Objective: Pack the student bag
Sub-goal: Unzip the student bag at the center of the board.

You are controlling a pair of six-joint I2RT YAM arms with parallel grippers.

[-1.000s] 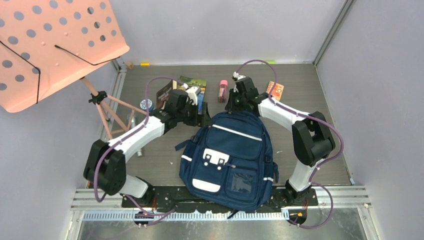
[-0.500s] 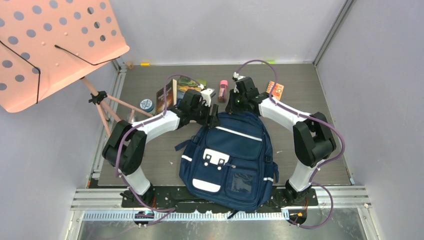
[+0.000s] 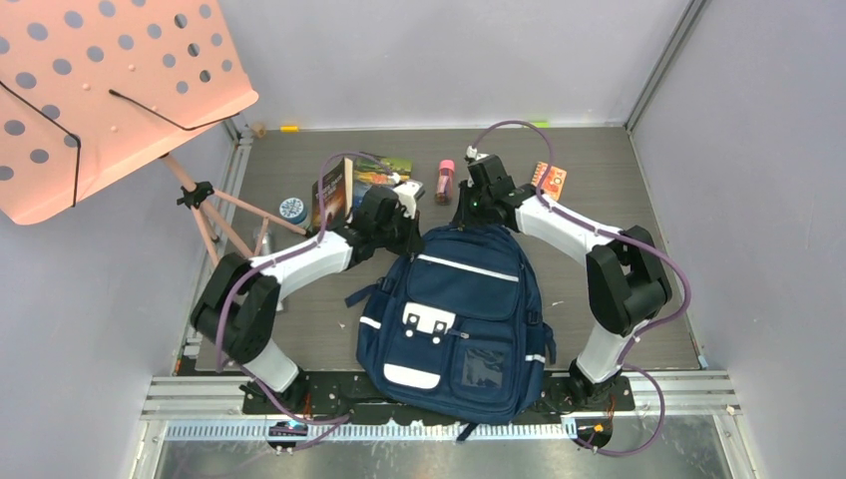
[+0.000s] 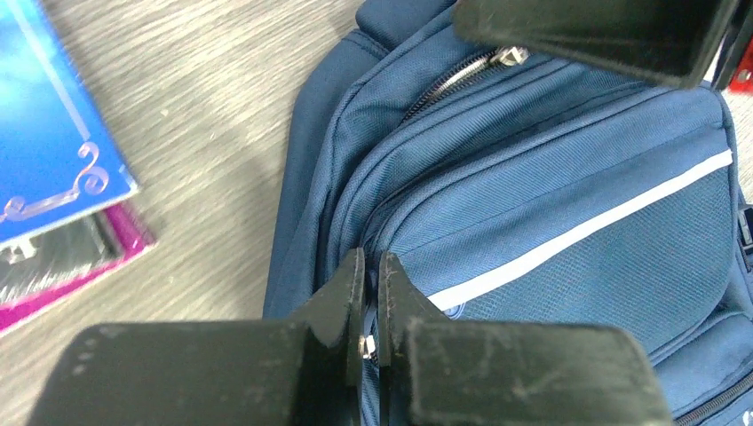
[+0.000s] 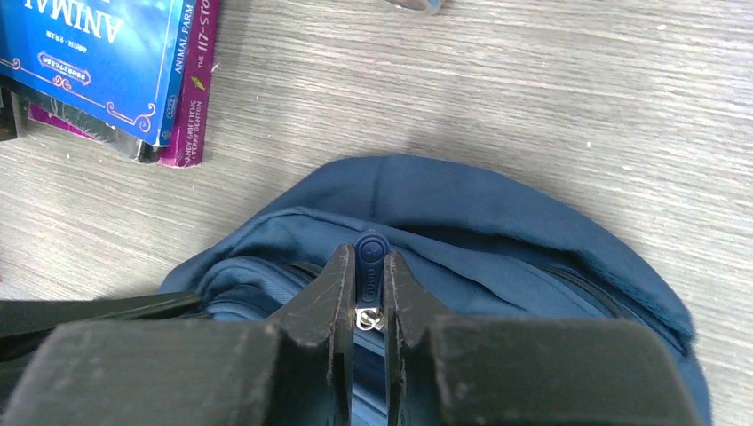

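Observation:
The navy student bag point(image 3: 454, 309) lies flat on the table, front up, its top toward the back. My left gripper point(image 3: 411, 232) is at the bag's upper left corner. In the left wrist view this gripper point(image 4: 373, 262) is shut on the bag's zip seam, and a bit of silver metal shows between the jaws. My right gripper point(image 3: 469, 222) is at the top of the bag. The right wrist view shows it point(image 5: 368, 259) shut on a blue zipper pull point(image 5: 370, 243) with a silver link below.
Books point(image 3: 344, 185) lie behind the left gripper, also seen as blue and magenta covers point(image 5: 98, 44). A pink item point(image 3: 445, 180), an orange pack point(image 3: 550, 180) and a round tin point(image 3: 292, 210) lie near the back. A pink music stand point(image 3: 110, 90) overhangs the left.
My left arm swung right from the books to the bag's upper left corner and its jaws closed there. The bag's top shifted slightly. The right gripper kept its hold.

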